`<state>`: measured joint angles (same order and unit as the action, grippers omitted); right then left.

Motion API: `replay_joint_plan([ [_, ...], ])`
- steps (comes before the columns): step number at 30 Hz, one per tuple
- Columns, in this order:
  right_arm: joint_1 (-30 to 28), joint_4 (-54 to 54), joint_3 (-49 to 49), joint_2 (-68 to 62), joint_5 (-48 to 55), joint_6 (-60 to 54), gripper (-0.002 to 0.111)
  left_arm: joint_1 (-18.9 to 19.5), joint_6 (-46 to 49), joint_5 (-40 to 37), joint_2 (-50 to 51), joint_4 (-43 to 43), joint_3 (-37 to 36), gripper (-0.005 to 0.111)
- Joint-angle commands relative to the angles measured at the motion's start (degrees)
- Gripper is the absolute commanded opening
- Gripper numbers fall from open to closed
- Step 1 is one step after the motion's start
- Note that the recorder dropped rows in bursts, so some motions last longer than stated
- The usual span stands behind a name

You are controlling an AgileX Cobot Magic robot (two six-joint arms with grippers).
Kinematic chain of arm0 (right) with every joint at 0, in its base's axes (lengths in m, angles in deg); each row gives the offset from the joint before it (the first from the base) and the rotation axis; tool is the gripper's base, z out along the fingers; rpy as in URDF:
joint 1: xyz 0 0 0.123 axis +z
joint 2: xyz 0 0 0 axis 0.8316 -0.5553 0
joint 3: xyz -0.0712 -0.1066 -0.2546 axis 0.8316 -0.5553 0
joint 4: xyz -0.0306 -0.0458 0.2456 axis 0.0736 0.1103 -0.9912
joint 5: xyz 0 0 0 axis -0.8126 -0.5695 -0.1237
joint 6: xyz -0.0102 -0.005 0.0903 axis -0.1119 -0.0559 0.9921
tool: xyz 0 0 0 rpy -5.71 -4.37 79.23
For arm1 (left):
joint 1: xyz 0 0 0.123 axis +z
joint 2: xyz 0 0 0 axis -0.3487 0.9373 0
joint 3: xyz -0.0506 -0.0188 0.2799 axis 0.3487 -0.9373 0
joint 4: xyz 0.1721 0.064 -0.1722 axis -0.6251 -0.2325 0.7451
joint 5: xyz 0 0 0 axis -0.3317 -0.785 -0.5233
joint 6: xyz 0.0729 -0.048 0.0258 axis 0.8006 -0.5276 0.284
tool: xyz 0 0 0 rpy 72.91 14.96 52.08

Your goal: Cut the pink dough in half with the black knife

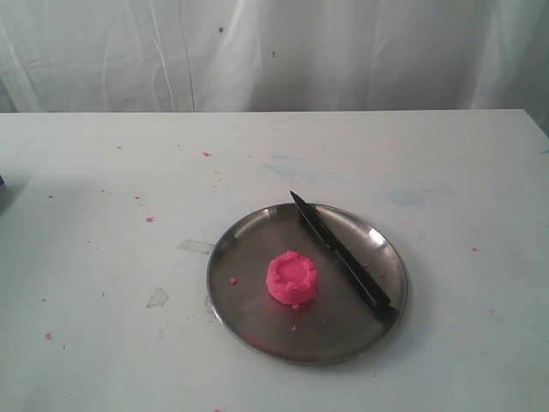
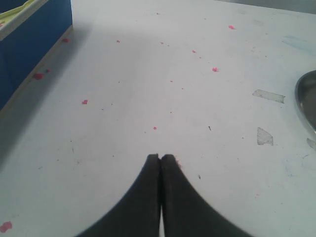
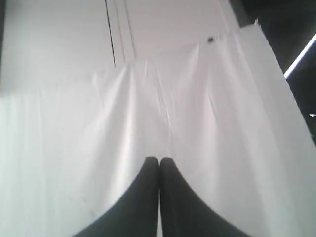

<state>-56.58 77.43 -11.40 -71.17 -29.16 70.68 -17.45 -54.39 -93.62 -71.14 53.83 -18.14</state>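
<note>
Well clear of both claws, on a round steel plate (image 1: 257, 330), lie the task's two things. The left claw (image 2: 160, 157) is clenched on nothing, tips pressed together above the white surface (image 1: 103, 223). Only the plate's rim shows beyond it, toward the right arm's side. The right claw (image 3: 159, 159) is likewise clenched and empty, aimed at a white curtain (image 3: 148, 98), so nothing of the task lies before it.

The black knife (image 1: 341, 257) lies flat across the plate, just beside the pink dough (image 1: 292, 278) without touching it. Its point juts past the far rim and its handle rests at the near rim. It looks light, stiff and thin, and sits low on smooth steel, so it will likely skid. The handle end is the place to take hold, for whichever claw reaches it.

The dough is a small bright pink puck with a dimpled top and ragged edge, in the plate's middle. It should be soft, sticky and easily squashed, and it may slide under the blade.
</note>
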Motion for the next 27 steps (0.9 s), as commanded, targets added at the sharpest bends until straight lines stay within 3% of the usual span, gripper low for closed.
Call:
replay_joint_plan([
  [1, -0.28, 10.31, 0.62, 0.09, 11.24, -6.55, 0.0, -0.29, -0.04, -0.1, -0.16, 0.18, 0.0, 0.0],
  [7, -0.28, 4.58, 3.11, -4.56, -8.06, -6.84, 0.0, -0.29, -0.04, -0.1, -0.16, 0.18, 0.0, 0.0],
  [10, -0.28, 0.06, 8.0, -10.28, -11.6, -7.35, 0.0, -0.29, -0.04, -0.1, -0.16, 0.18, 0.0, 0.0],
  [17, -0.28, -1.67, 13.28, -31.76, 3.75, -30.05, 0.0, -0.29, -0.04, -0.1, -0.16, 0.18, 0.0, 0.0],
  [25, -0.28, -5.67, 14.01, -64.22, 2.07, -17.86, 0.0, -0.29, -0.04, -0.1, -0.16, 0.18, 0.0, 0.0],
  [27, 1.64, 1.52, 18.81, -73.05, 13.36, -12.23, 0.0, -0.29, -0.04, -0.1, -0.16, 0.18, 0.0, 0.0],
])
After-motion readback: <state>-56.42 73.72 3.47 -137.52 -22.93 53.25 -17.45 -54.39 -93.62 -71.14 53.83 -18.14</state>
